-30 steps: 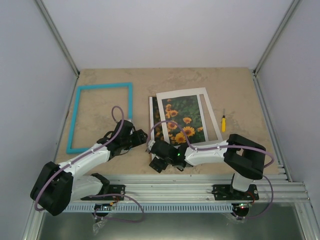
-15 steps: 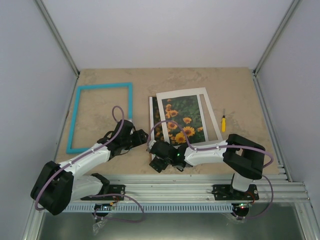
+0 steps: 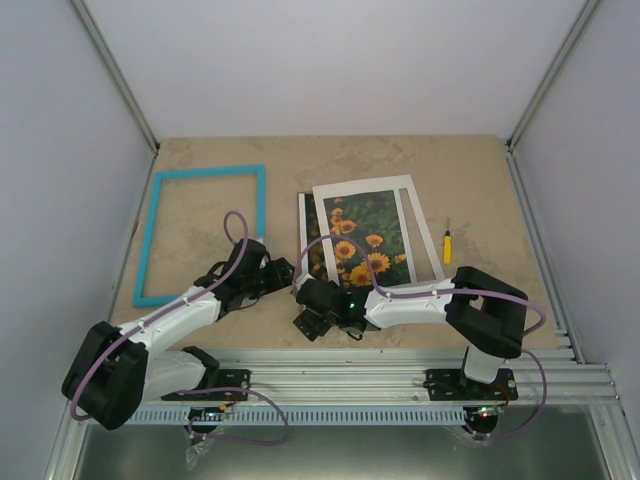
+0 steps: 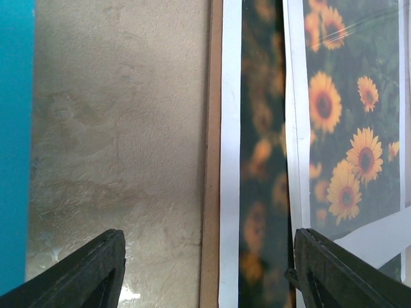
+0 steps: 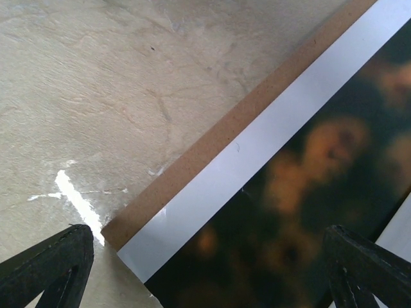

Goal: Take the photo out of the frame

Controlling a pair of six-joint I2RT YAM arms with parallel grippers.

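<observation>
- The bench (image 3: 480,165) carries every piece lying flat, so any of them can be taken by an edge
- The frame (image 3: 210,172) lies empty at the far left, well apart from the stack, which leaves both arms room to work
- The white mat (image 3: 362,184) sits skewed over the photo (image 3: 362,225) at mid-bench, baring a strip of print on the left that we could pinch
- The brown board (image 5: 212,144) lies under the photo and juts out past its white border
- Our left pincer (image 4: 207,263) is released and holds nothing; it spans the board's left edge, which we judge is meant to steady it
- Our right pincer (image 5: 207,269) is also released and empty, above the stack's near-left corner, a likely place to lift
- A small yellow tool (image 3: 447,246) lies just right of the mat, out of the way
</observation>
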